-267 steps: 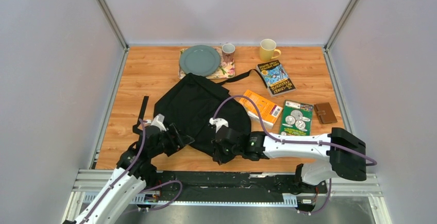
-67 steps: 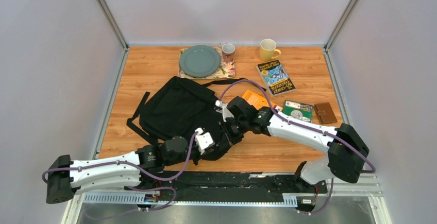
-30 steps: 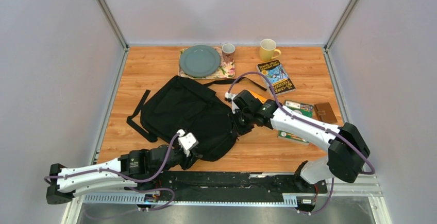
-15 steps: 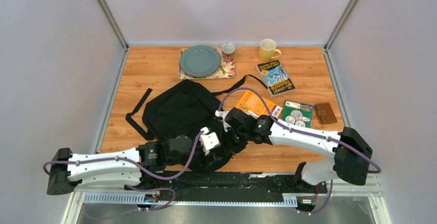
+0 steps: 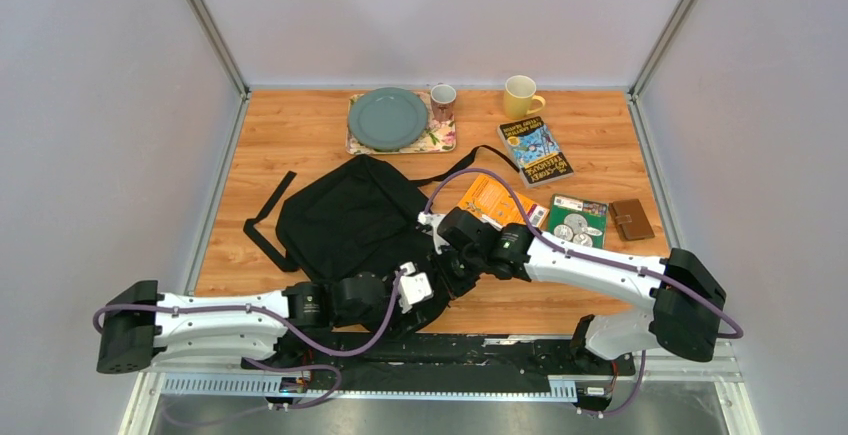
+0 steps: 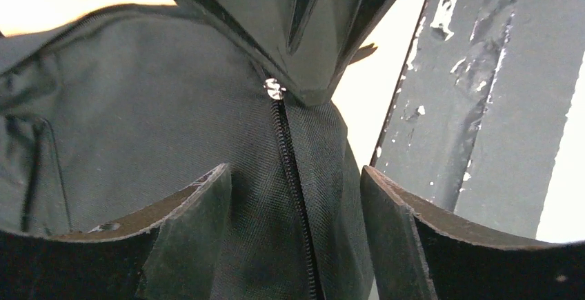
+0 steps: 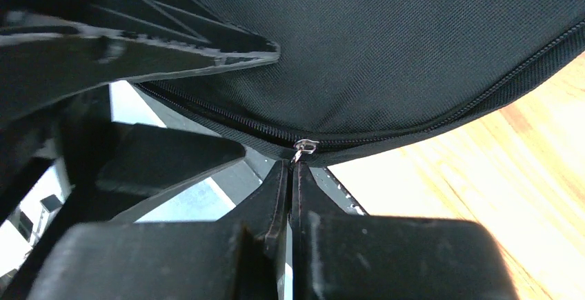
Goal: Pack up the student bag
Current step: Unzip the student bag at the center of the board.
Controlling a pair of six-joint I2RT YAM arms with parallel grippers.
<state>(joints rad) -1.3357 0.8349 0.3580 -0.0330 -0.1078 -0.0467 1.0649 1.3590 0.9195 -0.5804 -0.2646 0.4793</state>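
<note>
At the near edge of the counter [image 5: 300, 125], the left hand [image 6: 293, 176] is spread wide astride the zipper [image 6: 286, 141] of the black student bag [image 5: 345, 220]; the right hand [image 7: 290, 165] is clenched at the zipper pull [image 7: 303, 145].

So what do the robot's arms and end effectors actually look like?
Both arms have white link shells with black joints, the left arm and the right arm alike. A purple cable loops along each. The left end effector has two flat matte black fingers with slanted tips; the right end effector is the same matte black.
</note>
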